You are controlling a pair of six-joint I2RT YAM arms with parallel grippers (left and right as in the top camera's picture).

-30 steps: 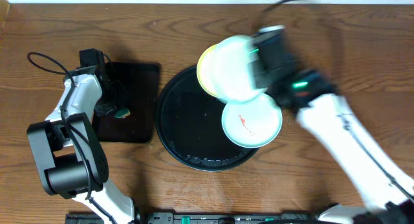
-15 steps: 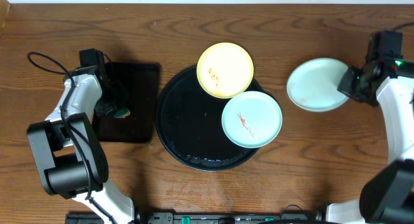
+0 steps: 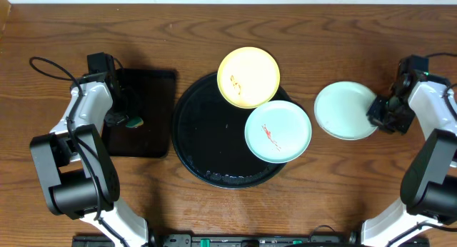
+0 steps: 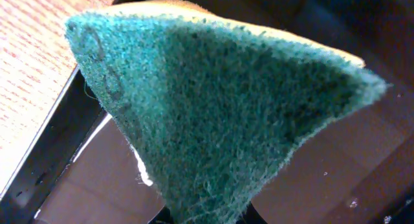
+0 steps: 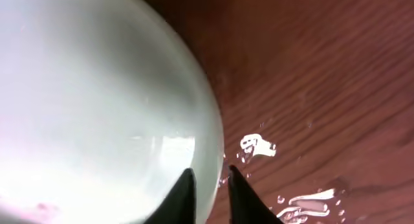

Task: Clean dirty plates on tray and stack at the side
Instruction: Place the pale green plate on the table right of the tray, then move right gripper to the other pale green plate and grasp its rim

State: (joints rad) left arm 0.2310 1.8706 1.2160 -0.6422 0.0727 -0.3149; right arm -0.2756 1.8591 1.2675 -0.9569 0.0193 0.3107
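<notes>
Overhead, we catch the right pincer [image 3: 377, 113] at the 3 o'clock rim of a mint plate [image 3: 345, 110] on the surface [image 3: 343, 33], at 3 o'clock from the round tray [image 3: 187, 143]. It straddles that rim, barely parted; pinching or loose, we cannot tell. The right arm folds along the surface's 3 o'clock side. Meanwhile the left pincer [image 3: 123, 121] clamps a green sponge [image 4: 220, 107] over the rectangular tray [image 3: 146, 111].

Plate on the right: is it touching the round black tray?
Apart: overhead shows bare table between the plate and the tray.
</notes>
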